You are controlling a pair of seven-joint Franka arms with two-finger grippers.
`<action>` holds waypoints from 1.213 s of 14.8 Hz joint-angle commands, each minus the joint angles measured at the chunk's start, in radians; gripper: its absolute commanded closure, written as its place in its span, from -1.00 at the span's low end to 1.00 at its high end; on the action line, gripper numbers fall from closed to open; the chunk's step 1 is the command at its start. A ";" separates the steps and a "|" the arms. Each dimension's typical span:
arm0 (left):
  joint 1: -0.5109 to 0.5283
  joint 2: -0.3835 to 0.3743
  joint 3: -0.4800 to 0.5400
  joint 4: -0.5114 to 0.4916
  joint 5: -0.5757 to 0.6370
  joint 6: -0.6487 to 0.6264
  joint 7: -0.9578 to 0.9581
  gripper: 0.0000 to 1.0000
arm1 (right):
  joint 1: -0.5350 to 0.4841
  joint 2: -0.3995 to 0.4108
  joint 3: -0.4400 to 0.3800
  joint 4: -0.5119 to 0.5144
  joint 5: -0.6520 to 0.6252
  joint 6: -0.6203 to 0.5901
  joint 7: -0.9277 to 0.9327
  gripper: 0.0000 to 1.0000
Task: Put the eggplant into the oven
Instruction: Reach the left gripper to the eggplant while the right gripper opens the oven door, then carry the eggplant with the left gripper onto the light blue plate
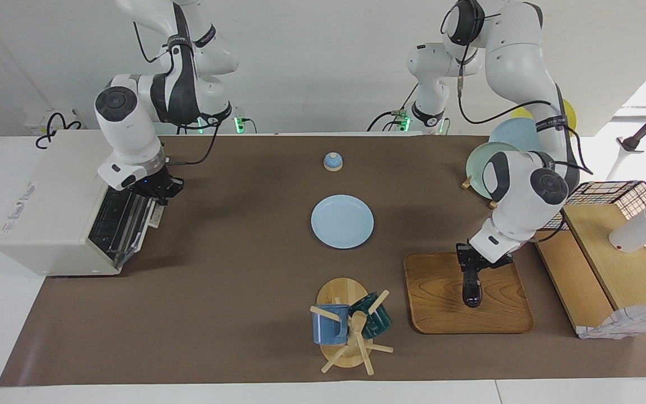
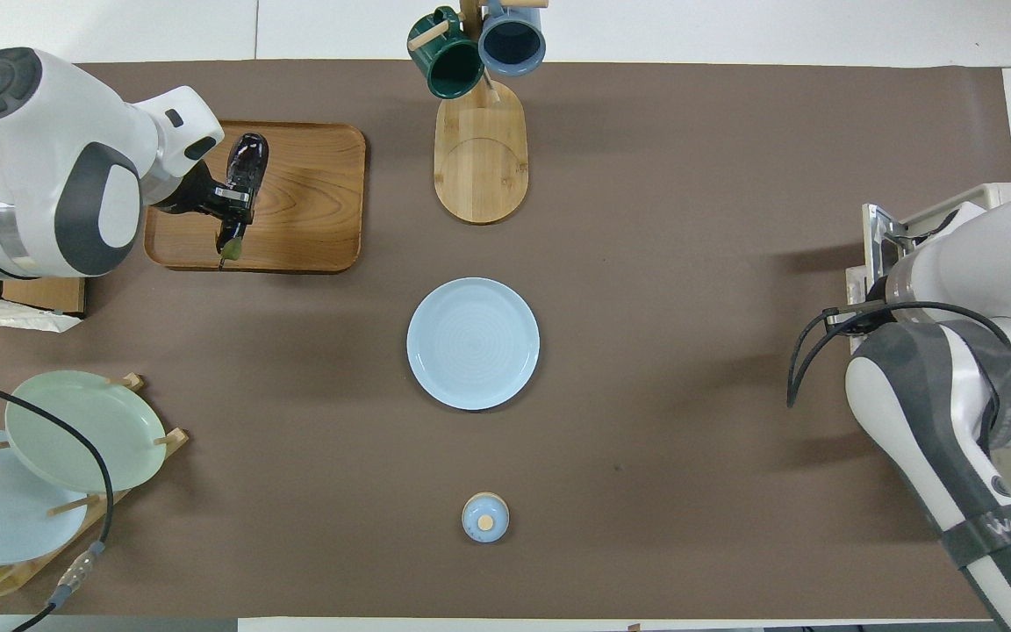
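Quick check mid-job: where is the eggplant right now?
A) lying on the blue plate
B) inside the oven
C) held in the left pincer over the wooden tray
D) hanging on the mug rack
C: the left pincer is shut on the eggplant, which hangs over the wooden tray.

A robotics lab: 2 white arms bolted at a brown-covered table [image 1: 233,292] staged with kitchenware, cables trailing.

Eggplant [image 1: 472,288]: glossy purple-black, greenish stem tip. Tray [image 1: 441,303] under it: warm brown wood grain. Oven [image 1: 48,213]: cream-white. Counter [image 1: 233,269] cover: flat brown. Plate [image 1: 342,221]: pale blue. Mugs [image 1: 328,324]: one blue, one dark green. Rack plates [image 2: 75,430]: mint green, light blue, yellow.
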 commanded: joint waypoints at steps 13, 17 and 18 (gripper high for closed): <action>-0.541 -0.272 0.000 -0.442 -0.064 0.226 -0.594 1.00 | 0.019 -0.001 -0.004 -0.195 0.041 0.224 0.035 1.00; -0.570 -0.213 0.001 -0.466 -0.064 0.311 -0.603 1.00 | 0.037 -0.001 -0.004 -0.205 0.041 0.244 0.070 1.00; -0.570 -0.209 0.000 -0.474 -0.064 0.323 -0.603 1.00 | 0.051 -0.003 -0.004 -0.212 0.041 0.245 0.081 1.00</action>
